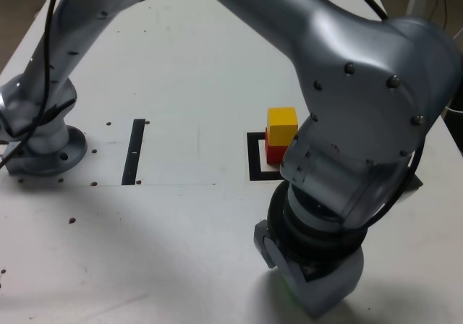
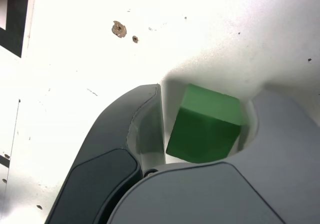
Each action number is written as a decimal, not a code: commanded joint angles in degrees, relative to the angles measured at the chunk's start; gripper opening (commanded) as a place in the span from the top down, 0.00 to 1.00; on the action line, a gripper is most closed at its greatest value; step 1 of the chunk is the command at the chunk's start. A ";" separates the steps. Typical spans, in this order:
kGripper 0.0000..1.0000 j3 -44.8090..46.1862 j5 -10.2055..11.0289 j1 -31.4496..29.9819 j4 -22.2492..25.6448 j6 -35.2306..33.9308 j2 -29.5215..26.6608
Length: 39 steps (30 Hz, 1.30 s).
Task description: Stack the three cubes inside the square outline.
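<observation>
The green cube (image 2: 207,126) sits slightly turned on the white table between my gripper's (image 2: 207,91) two dark fingers, which stand open around it. In the exterior view the gripper (image 1: 304,280) points down at the table near the front edge, and only a green sliver of the cube (image 1: 287,286) shows beneath it. Behind it, the yellow cube (image 1: 282,124) stands on the red cube (image 1: 270,150) inside the square outline (image 1: 255,158). My arm hides the right part of that outline.
A thin black strip (image 1: 134,150) lies to the exterior view's left of the outline. The arm's base (image 1: 43,147) is bolted at the left edge. Small dark specks (image 2: 119,29) dot the table. A thick black band (image 2: 12,19) crosses the wrist view's corner.
</observation>
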 commanded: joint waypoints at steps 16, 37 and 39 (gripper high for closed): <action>0.69 -0.66 -0.48 0.57 3.36 -2.29 -0.34; 0.70 0.23 -0.80 14.27 13.12 -25.04 -15.10; 0.70 1.00 -1.50 16.40 13.12 -26.52 -16.32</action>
